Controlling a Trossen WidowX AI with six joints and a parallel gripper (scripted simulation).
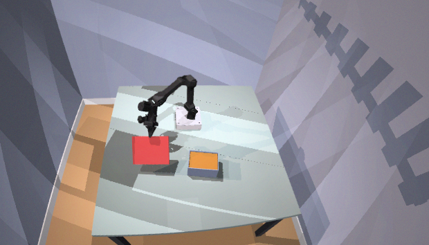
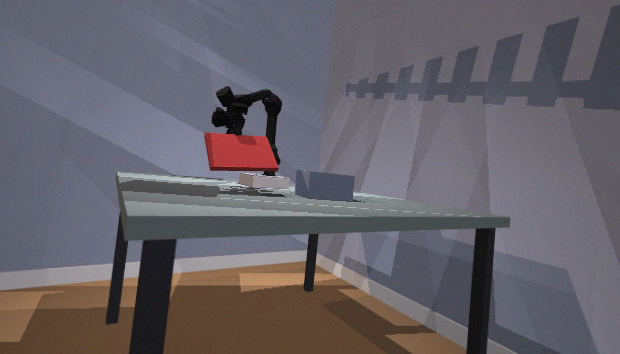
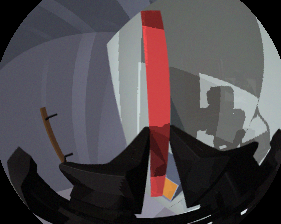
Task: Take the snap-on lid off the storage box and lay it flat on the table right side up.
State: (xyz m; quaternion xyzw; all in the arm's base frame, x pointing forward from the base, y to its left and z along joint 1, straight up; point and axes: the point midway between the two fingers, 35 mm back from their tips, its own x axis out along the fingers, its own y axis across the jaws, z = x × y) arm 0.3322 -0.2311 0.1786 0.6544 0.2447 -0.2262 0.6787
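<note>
The red lid hangs in the air above the left part of the table, tilted, with its broad face toward the top and exterior views. My gripper is shut on the lid's edge that lies nearest the arm's base. In the wrist view the lid shows edge-on between the fingertips. The storage box is blue-grey and stands upright on the table, lidless, to the right of the lid. Its inside shows orange. The lid's underside is hidden.
The arm's white base block stands on the table behind the lid and box. The table's left edge runs to the left of the lid. Shadows of the arm and lid fall on the table top.
</note>
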